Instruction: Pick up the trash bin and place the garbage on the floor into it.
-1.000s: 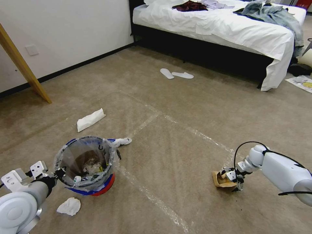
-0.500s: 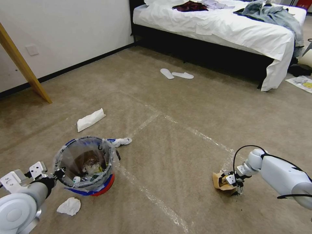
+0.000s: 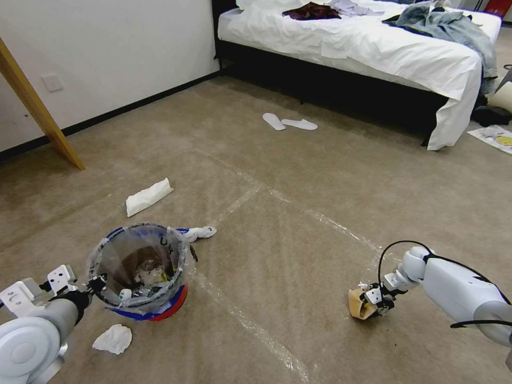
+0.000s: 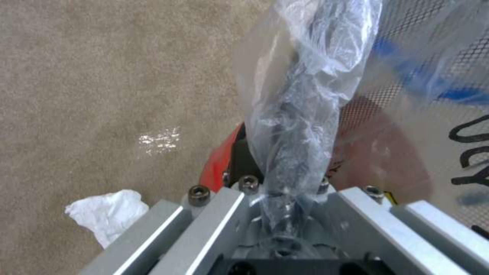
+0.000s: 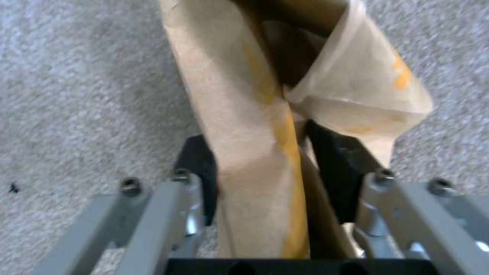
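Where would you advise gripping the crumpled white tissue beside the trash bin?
Probably pinch the crumpled tissue on its raised central folds, coming straight down from above: it lies low on the floor, with bare carpet all round it and nothing above.

Matt brown paper bag [image 5: 255, 126], glossy crinkled plastic liner [image 4: 300, 95], rough carpet [image 3: 298, 176]

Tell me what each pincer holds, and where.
Left pincer grips the bin by its bag-covered rim. Right pincer pinches the brown paper bag at a folded edge.
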You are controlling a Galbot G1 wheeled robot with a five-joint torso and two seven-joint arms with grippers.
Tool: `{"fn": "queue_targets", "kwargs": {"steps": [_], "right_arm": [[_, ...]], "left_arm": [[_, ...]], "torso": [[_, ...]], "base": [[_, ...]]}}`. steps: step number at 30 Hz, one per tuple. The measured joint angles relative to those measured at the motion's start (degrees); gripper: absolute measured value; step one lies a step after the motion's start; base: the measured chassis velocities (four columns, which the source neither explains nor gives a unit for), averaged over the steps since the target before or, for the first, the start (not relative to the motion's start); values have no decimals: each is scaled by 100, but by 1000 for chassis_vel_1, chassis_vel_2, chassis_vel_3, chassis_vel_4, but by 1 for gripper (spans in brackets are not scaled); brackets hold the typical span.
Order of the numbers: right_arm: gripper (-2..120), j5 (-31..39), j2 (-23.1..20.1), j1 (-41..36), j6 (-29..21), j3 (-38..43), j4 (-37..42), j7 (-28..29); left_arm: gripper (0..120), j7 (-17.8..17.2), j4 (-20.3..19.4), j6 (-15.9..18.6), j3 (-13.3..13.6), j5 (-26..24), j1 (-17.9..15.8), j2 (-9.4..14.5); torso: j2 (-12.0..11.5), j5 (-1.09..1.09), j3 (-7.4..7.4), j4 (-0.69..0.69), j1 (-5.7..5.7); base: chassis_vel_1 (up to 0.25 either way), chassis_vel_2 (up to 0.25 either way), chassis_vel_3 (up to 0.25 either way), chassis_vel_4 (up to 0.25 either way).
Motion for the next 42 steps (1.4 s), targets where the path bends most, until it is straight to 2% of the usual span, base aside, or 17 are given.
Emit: {"fn": "queue_targets", "kwargs": {"steps": [2, 6, 8, 9, 11, 12, 14, 15, 17, 18, 21, 22, 25, 28, 35, 37, 42], "right_arm": [[28, 104, 22, 32, 23, -39, -10, 2], [19, 384, 35, 92, 38, -90, -6, -72], [11, 999, 45, 209, 30, -120, 3, -152], [11, 999, 45, 209, 30, -120, 3, -152], [5, 1863, 43, 445, -25, -138, 39, -271], [5, 1863, 43, 445, -25, -138, 39, -271], [1, 2748, 56, 654, -195, -104, 86, -394], [1, 2748, 56, 654, -195, -104, 86, -394], [1, 4355, 28, 874, -546, -141, 352, -375], [1, 4355, 28, 874, -546, -141, 352, -375], [1, 6448, -88, 1118, -993, -123, 1306, -30], [1, 6448, -88, 1118, -993, -123, 1306, -30], [1, 7038, -75, 1242, -1062, 115, 1760, 124], [1, 7695, 59, 1570, -1193, 541, 2460, 599], [1, 8255, 313, 1862, -1435, 886, 3202, 1014], [1, 8536, 481, 2054, -1571, 895, 3815, 1158], [1, 8633, 743, 2283, -1657, 759, 4333, 1242]], "left_arm": [[0, 0, 17, -2, 0, 0, -11, 17], [0, -3, 27, -7, 4, -4, -29, 41], [0, -9, 41, -12, 24, -15, -48, 68], [0, -9, 41, -12, 24, -15, -48, 68], [0, -18, 44, -23, 45, -20, -65, 92], [0, -18, 44, -23, 45, -20, -65, 92], [0, -26, 45, -25, 62, -30, -67, 123], [0, -26, 45, -25, 62, -30, -67, 123], [0, -28, 36, -33, 71, -58, -70, 164], [0, -28, 36, -33, 71, -58, -70, 164], [0, -31, 27, -43, 81, -70, -48, 215], [0, -31, 27, -43, 81, -70, -48, 215], [0, -26, 31, -50, 75, -71, -26, 234], [0, -13, 78, -85, 62, -71, -42, 282], [0, -11, 105, -101, 101, -80, -84, 315], [0, -11, 111, -107, 103, -81, -87, 328], [0, -11, 125, -108, 74, -81, -64, 328]], "torso": [[0, 3, 1, 0, 0], [-1, 7, 3, 0, 0], [-1, 12, 4, -2, 2], [-1, 12, 4, -2, 2], [-1, 8, 3, 3, 2], [-1, 8, 3, 3, 2], [-1, 6, 3, 2, 2], [-1, 6, 3, 2, 2], [-1, 5, 3, 0, 2], [-1, 5, 3, 0, 2], [-1, 4, 2, 0, 2], [-1, 4, 2, 0, 2], [-1, 1, 2, 2, 1], [-1, 2, 2, 0, 2], [-1, 2, 2, 1, 2], [-1, 1, 1, 0, 1], [-1, 2, 2, 0, 0]], "base": [[0, 0, 0, 0], [0, 0, 0, 0], [0, 0, 0, 0], [0, 0, 0, 0], [0, 0, 0, 0], [0, 0, 0, 0], [0, 0, 0, 0], [0, 0, 0, 0], [0, 0, 0, 0], [0, 0, 0, 0], [0, 0, 0, 0], [0, 0, 0, 0], [0, 0, 0, 0], [0, 0, 0, 0], [0, 0, 0, 0], [0, 0, 0, 0], [0, 0, 0, 0]]}}
